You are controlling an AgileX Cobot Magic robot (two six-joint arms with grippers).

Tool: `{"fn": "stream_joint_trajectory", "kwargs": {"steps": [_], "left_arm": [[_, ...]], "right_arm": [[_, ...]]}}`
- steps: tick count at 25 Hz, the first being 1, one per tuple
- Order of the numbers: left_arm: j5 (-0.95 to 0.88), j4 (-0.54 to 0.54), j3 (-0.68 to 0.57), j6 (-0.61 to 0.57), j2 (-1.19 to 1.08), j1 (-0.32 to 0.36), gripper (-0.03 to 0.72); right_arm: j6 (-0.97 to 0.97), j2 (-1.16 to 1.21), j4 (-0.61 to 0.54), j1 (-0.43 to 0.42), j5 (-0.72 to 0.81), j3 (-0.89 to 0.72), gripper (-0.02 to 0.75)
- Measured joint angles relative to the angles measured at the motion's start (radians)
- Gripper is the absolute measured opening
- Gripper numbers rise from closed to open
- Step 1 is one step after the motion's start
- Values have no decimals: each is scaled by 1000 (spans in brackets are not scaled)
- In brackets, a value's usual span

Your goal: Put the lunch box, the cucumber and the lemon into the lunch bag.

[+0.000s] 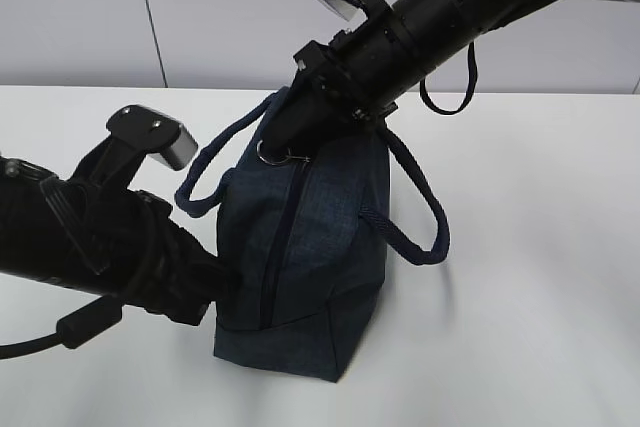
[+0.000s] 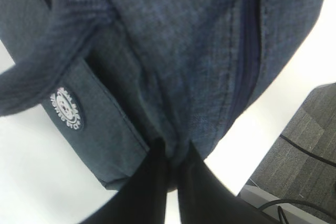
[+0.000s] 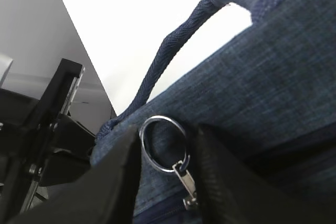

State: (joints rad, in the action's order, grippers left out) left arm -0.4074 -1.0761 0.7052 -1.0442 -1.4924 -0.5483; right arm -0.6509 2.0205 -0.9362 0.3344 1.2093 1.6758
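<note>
I had both claws on the large dark navy fabric lunch bag, which stood upright on the white table with its zipper line running down the face turned toward the camera. My left gripper was at the bag's lower end, its two black fingers pressed together on a pinch of the cloth, just beside the panel with the small white round logo. My right gripper was at the top, above the bag and nearer the pull than my left one. Its jaws stood apart with the metal ring pull hanging in the gap between them; whether either finger touched the ring I could not tell, and I judged it was not gripped. The ring lay between my right fingers, with the zipper's long axis running away from it down the bag toward my left claw. So I judged the coming move belonged to the right arm: close on the ring, then draw it along that line while the left held the cloth taut at the far end. The zipper looked shut over the stretch I could see. One looped rope handle drooped on the right side of the bag, close to my right arm. The lunch box, the cucumber and the lemon showed in none of my views.
</note>
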Motion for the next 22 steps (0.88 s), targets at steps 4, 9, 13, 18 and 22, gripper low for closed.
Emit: {"fn": "stream_joint_trajectory", "kwargs": {"steps": [4,9,13,18,22], "left_arm": [[0,0,0,0,0,0,-6],[2,0,0,0,0,0,-6],[3,0,0,0,0,0,-6],[4,0,0,0,0,0,-6],[4,0,0,0,0,0,-6]], "right_arm": [[-20,0,-14,0,0,6,279],[-43,0,-35,0,0,6,273],[-47,0,-35,0,0,6,248],[-50,0,-35,0,0,6,244],[-46,0,-24,0,0,6,244]]}}
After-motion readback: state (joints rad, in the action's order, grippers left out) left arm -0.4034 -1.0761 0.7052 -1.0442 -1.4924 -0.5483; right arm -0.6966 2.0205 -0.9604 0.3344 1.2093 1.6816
